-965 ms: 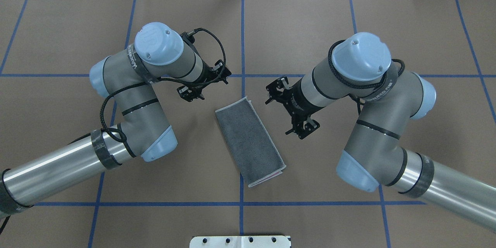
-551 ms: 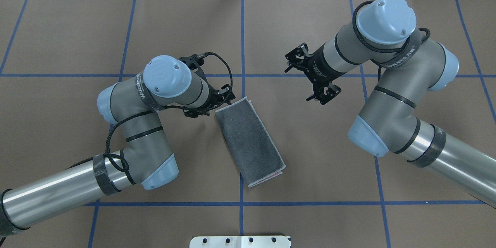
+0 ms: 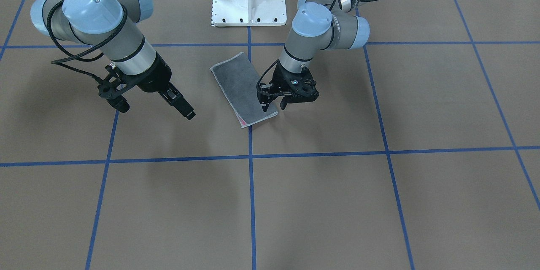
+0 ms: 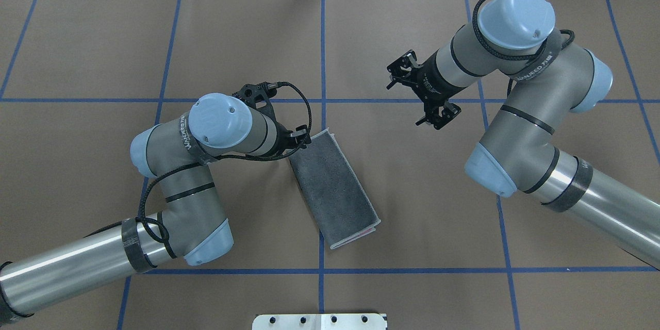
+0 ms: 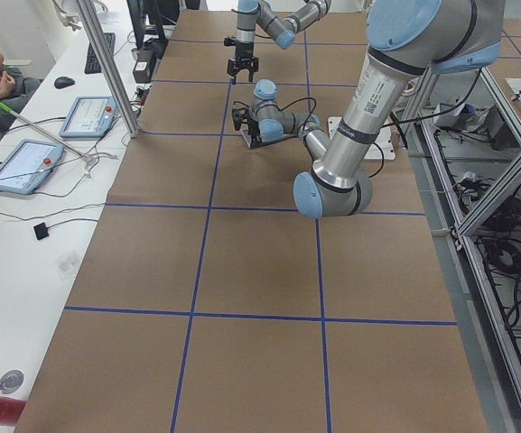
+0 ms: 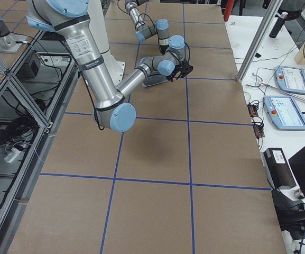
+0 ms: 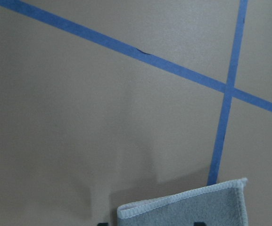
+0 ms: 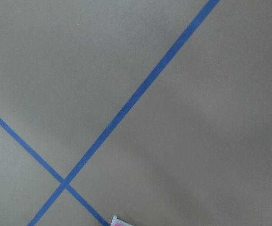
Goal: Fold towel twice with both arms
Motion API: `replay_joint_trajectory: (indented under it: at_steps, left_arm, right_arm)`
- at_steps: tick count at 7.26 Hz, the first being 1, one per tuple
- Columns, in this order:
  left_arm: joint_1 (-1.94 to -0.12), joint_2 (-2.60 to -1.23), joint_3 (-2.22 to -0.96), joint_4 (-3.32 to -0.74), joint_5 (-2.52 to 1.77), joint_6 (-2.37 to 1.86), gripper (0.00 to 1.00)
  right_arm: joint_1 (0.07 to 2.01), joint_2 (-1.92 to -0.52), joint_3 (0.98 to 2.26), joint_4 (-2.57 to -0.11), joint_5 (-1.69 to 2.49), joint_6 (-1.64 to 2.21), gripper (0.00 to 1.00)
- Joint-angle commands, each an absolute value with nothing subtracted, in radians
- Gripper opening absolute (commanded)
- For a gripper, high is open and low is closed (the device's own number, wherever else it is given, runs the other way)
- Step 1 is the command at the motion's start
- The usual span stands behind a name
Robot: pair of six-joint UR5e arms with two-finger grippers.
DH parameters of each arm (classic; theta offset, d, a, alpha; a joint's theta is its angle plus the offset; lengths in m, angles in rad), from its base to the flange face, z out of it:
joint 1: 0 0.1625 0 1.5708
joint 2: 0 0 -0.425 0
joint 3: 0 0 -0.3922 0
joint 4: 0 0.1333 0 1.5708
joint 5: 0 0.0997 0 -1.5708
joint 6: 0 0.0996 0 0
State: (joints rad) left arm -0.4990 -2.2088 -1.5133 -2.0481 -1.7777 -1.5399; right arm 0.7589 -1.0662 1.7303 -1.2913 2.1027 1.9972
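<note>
One towel [image 4: 332, 185] lies flat near the middle of the table [image 4: 232, 20], folded once into a narrow slanting strip. Its dark grey face is up, a pale stitched border runs round it, and a sliver of pink peeps out at the short end nearer the robot. It looks like light, limp terry. It will likely sag from wherever it is lifted and hold well in a pinch, and nothing about it can break. Because it is doubled, both layers need catching together. The best hold is judged to be the two corners of one short end, a claw to each, so that end can be carried over onto the other. There are two arms, the left arm [image 4: 175, 165] and the right arm [image 4: 521, 129], and two claws. The left claw [image 3: 273, 104] hangs low at the far short end with its fingers parted, one over the cloth and one over bare table beside it, grasping nothing. Whether it touches the cloth cannot be told. The right claw [image 4: 407, 100] is spread wide and empty, well apart from the towel, off to the right and farther out.
</note>
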Motion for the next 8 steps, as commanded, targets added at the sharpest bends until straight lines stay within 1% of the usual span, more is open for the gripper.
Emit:
replay_joint_trajectory:
  at_steps: [1,3,4,7,8]
  left_arm:
    - [-0.499,-2.206,-1.499,-2.065,-1.776,-1.523,0.59]
    - [-0.497,-2.206,-1.480,-2.083,-1.766,-1.511,0.57]
    - [-0.495,-2.209,-1.476,-2.083,-1.766,-1.511,0.50]
    - [-0.495,-2.210,-1.474,-2.083,-1.766,-1.511,0.34]
    - [-0.495,-2.210,-1.474,-2.083,-1.766,-1.511,0.34]
  right_arm:
    - [0.759,-1.068,1.721,-1.290,2.102,1.996,1.00]
    - [0.759,-1.066,1.721,-1.292,2.102,1.996,1.00]
    - [0.759,-1.069,1.720,-1.292,2.103,1.996,1.00]
    - [0.759,-1.072,1.721,-1.292,2.103,1.997,1.00]
    - [0.761,-1.074,1.721,-1.292,2.103,1.997,1.00]
